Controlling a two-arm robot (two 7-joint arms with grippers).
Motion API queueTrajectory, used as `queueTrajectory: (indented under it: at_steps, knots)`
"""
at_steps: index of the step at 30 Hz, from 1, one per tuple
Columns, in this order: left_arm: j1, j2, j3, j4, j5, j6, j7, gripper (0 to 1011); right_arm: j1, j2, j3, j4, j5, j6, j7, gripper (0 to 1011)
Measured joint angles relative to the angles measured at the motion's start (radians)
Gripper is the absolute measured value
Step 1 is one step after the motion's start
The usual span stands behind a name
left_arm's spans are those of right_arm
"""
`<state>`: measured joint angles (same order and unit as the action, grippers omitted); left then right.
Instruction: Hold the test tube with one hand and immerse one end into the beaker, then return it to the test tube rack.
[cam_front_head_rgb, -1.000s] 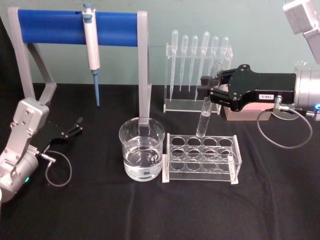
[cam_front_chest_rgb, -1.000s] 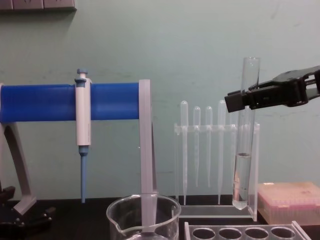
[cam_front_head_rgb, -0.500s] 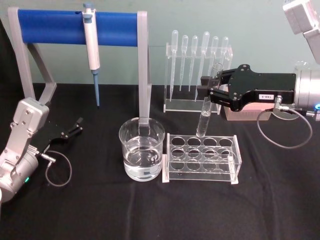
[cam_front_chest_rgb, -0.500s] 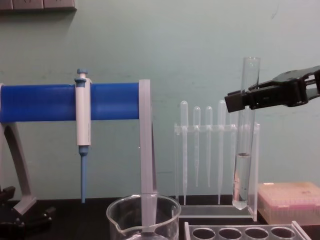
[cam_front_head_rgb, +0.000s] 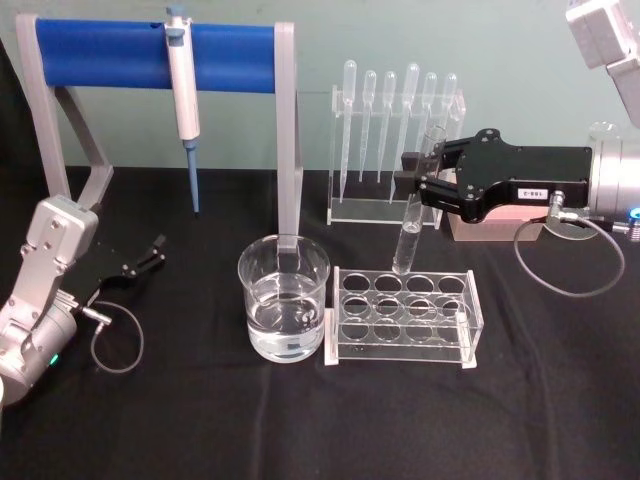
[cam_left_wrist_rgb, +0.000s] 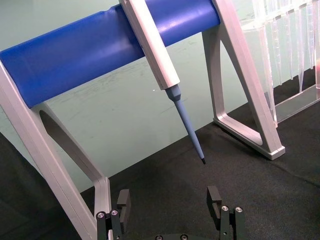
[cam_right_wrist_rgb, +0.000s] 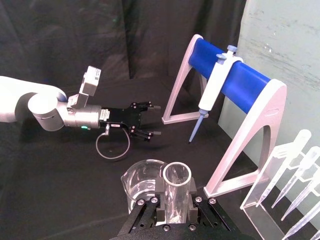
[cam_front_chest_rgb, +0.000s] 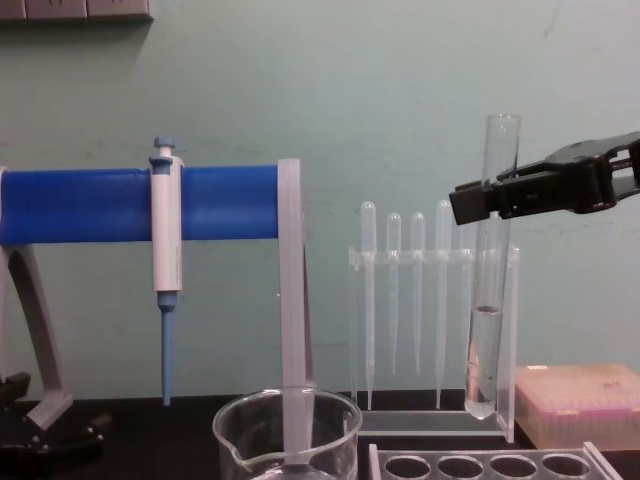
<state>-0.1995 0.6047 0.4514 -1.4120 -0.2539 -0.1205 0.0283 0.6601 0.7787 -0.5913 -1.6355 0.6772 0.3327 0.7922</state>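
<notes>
From the head, my right claw (cam_front_head_rgb: 416, 190) reaches in from the right, its jaws closed on the test tube (cam_front_head_rgb: 408, 238) near the tube's upper part. The tube hangs slightly tilted, its round bottom above the back row of the test tube rack (cam_front_head_rgb: 404, 318) and not touching it. The beaker (cam_front_head_rgb: 284, 300), partly filled with clear liquid, stands just beside the rack on its left. My left claw (cam_front_head_rgb: 150, 253) rests low at the left of the black table (cam_front_head_rgb: 300, 420), well apart from all of this. Behind it a pipettor (cam_front_head_rgb: 182, 88) hangs on the blue stand (cam_front_head_rgb: 105, 45).

From my left wrist, the left claw's two fingers stand wide apart with nothing between them. The pipettor's blue tip points down at the table ahead.

From my right wrist, the tube's open rim sits between my two jaw pads, gripped from both sides. The beaker lies just beyond it, and the left claw shows farther off, fingers spread.

From the chest, the tube looks upright (some clear liquid fills its lower part). My jaws pinch it below the rim. Its bottom hangs clear above the rack's holes, in front of the row of pipettes (cam_front_chest_rgb: 418, 290). A pink box (cam_front_chest_rgb: 580, 402) sits at the right.
</notes>
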Motion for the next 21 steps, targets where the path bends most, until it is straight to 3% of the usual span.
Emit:
queueTrajectory:
  at_steps: [21]
  knots:
    - [0.0,0.0,0.0,0.0,0.0,0.0,0.0,1000,0.0,0.0,0.0,0.0,0.0,0.0,0.0,238]
